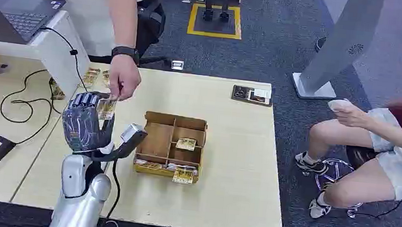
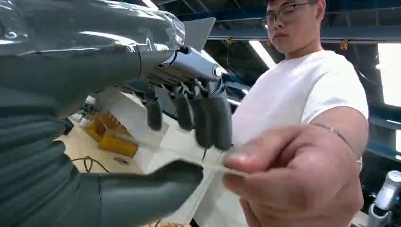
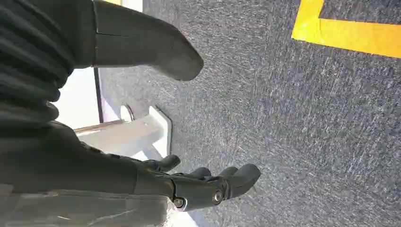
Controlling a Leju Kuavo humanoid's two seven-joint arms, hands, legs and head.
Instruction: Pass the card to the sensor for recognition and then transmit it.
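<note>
My left hand (image 1: pixel 84 122) is raised over the table's left part. A small yellowish card (image 1: pixel 107 108) sits at its fingertips. In the left wrist view the card (image 2: pixel 215 164) shows edge-on, lying on my thumb (image 2: pixel 184 175) under my dark fingers (image 2: pixel 213 125). A person's hand (image 1: pixel 123 78) pinches the card's other end, and that hand (image 2: pixel 293 179) looms close to the wrist camera. A flat black sensor pad (image 1: pixel 251 95) lies at the table's far right edge. My right hand (image 3: pixel 208 187) hangs over grey carpet, fingers loosely apart, holding nothing.
A brown divided box (image 1: pixel 171 143) with cards in it stands mid-table beside my left hand. More cards (image 1: pixel 91 75) lie at the far left edge. A laptop (image 1: pixel 22 15) and cables sit on the left desk. A seated person (image 1: pixel 384 148) is to the right.
</note>
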